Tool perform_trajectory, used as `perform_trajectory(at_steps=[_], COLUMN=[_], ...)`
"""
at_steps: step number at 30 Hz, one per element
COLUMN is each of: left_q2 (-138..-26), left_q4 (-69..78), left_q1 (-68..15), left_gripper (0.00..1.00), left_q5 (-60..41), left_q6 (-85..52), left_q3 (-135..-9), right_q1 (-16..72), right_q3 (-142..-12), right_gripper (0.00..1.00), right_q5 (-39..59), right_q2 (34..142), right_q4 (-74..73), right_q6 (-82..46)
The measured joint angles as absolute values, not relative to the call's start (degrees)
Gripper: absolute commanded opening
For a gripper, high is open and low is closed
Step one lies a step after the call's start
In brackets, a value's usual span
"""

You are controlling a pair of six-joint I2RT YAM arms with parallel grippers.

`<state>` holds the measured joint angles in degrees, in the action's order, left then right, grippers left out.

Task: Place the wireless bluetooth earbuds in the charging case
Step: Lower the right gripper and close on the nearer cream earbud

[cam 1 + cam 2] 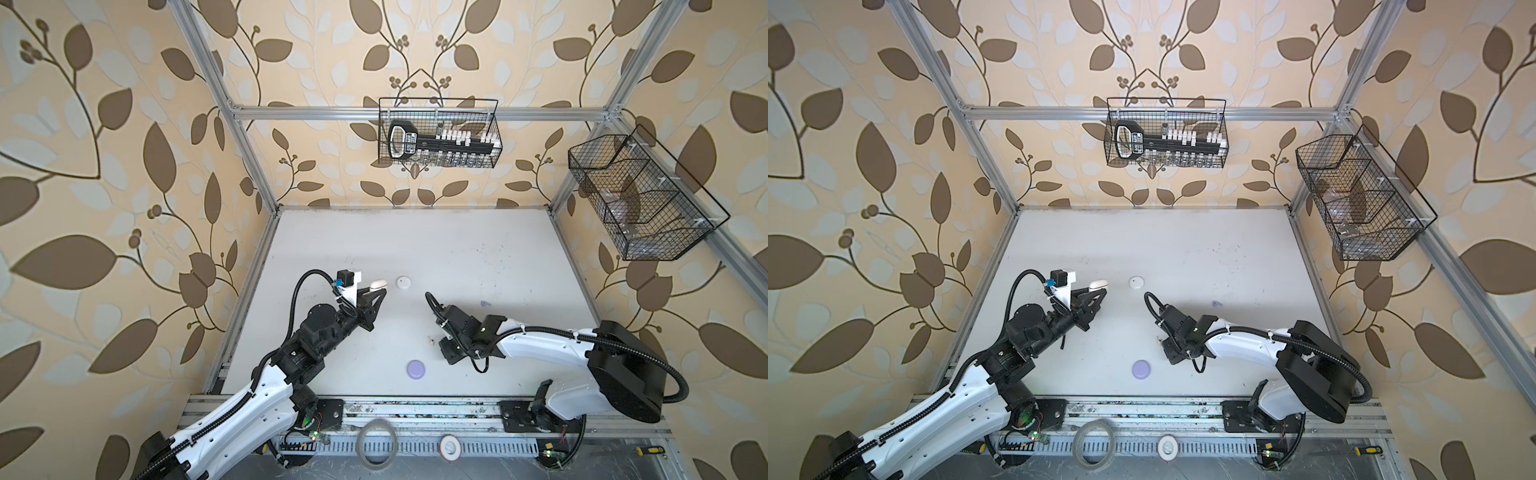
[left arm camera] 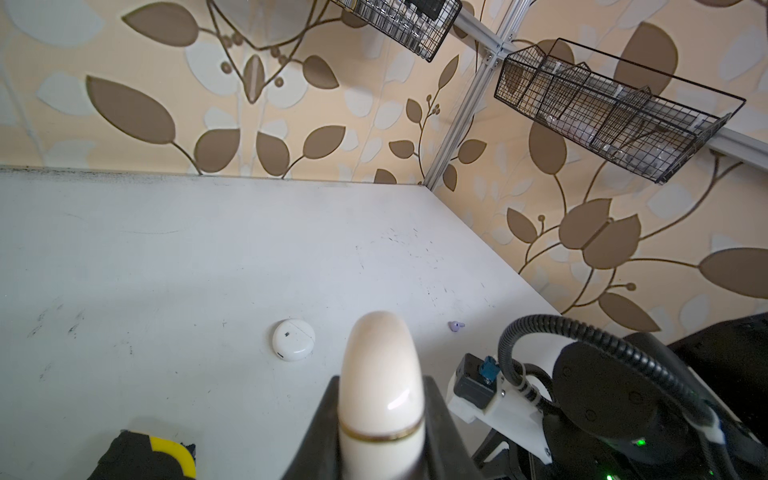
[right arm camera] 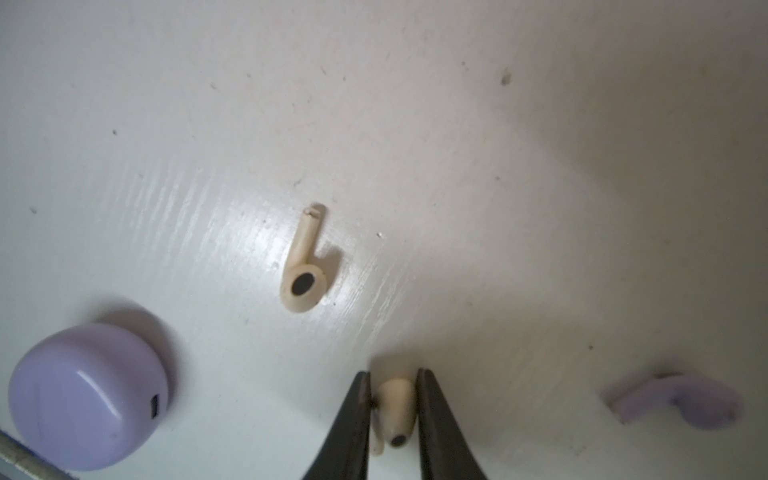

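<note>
The right end effector (image 3: 394,376) straddles a cream earbud (image 3: 397,411) lying on the desk (image 3: 457,124) near its middle, its twin (image 3: 303,266) loose nearby. The left end effector (image 2: 382,380) is clenched on the cream charging case (image 2: 380,361), farther left. Close the right jaws, then lift slowly and straight so the tiny earbud cannot twist; the case looks shut.

The left arm (image 1: 249,399) reaches forward and inward. The left end effector (image 2: 382,399) is held above the desk (image 1: 415,249), jaws clamped on a cream case (image 2: 380,365). The right arm (image 1: 540,345) bends toward the middle, wrist tipped down. The right end effector (image 3: 393,399) has its jaws part open around an earbud (image 3: 397,411).
</note>
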<state>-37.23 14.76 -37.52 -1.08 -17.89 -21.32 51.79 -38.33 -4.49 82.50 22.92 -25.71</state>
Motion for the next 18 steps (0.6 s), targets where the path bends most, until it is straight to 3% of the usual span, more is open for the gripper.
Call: perform_trajectory(at_steps=[6,18], left_q2=[-37.23,-37.23], left_q4=[14.76,14.76], left_q1=[-37.52,-37.52], left_gripper=[0.00,0.00], left_q5=[-1.08,-1.10], left_q6=[-17.89,-17.87], left_q3=[-21.32,-21.32], right_q1=[52.60,52.88], right_q3=[-38.04,-36.97], right_gripper=[0.29,0.29], right_q5=[-4.47,-4.47], right_q2=[81.65,80.58], right_q4=[22.65,22.26], right_q6=[-26.74,-27.53])
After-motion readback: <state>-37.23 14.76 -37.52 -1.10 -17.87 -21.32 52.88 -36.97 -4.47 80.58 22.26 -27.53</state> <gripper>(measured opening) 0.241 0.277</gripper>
